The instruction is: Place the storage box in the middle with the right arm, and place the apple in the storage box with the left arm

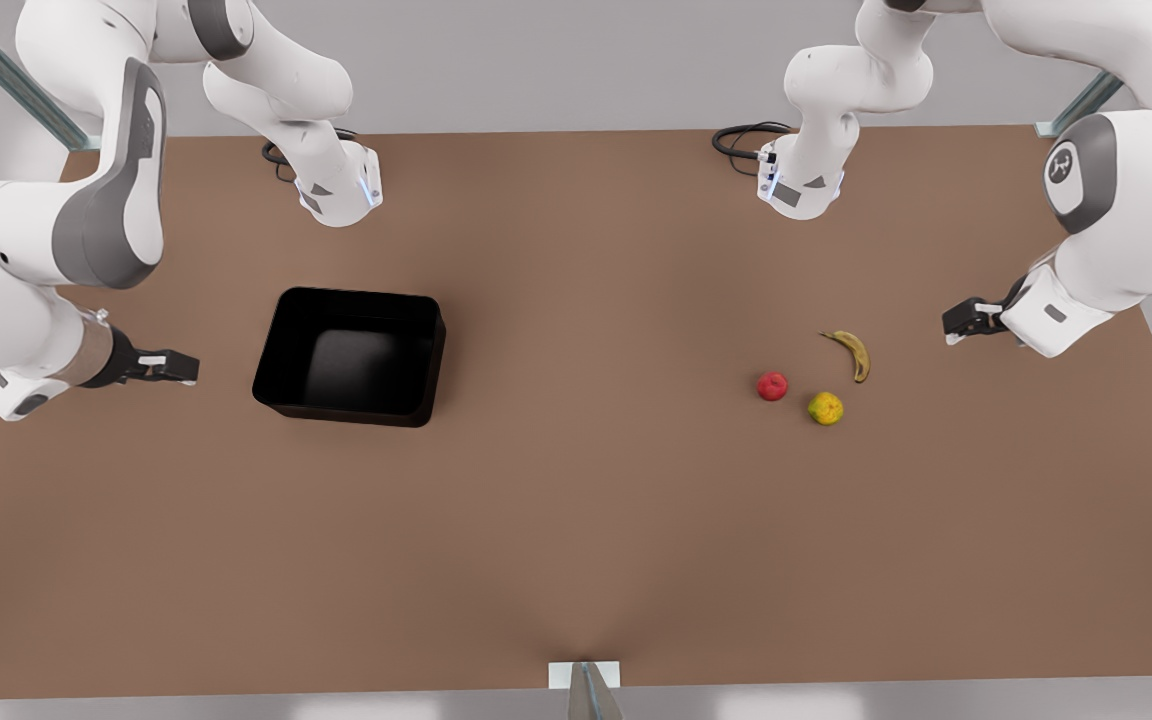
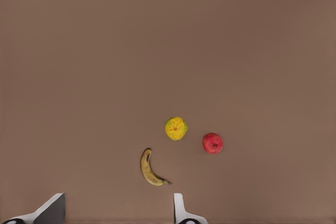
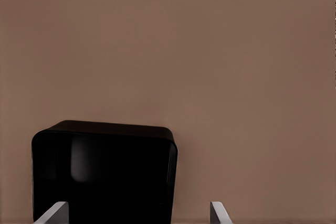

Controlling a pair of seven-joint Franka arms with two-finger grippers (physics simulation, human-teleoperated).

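Note:
The storage box (image 1: 346,408), a glossy black open-top bin, stands empty on the brown table toward the front view's left. My right gripper (image 1: 181,367) hovers open just to its left; from the right wrist view the box (image 3: 105,130) lies right ahead of that gripper (image 3: 136,211). The red apple (image 1: 772,386) rests on the table toward the front view's right. My left gripper (image 1: 961,322) hangs open farther right, apart from the apple. In the left wrist view the apple (image 2: 212,143) lies ahead of the open gripper (image 2: 118,208).
A yellow-green round fruit (image 1: 825,408) (image 2: 176,128) sits just right of the apple, and a brownish banana (image 1: 854,353) (image 2: 148,168) lies between the fruits and my left gripper. Bare brown table (image 1: 586,330) spans the middle. Both arm bases stand at the far edge.

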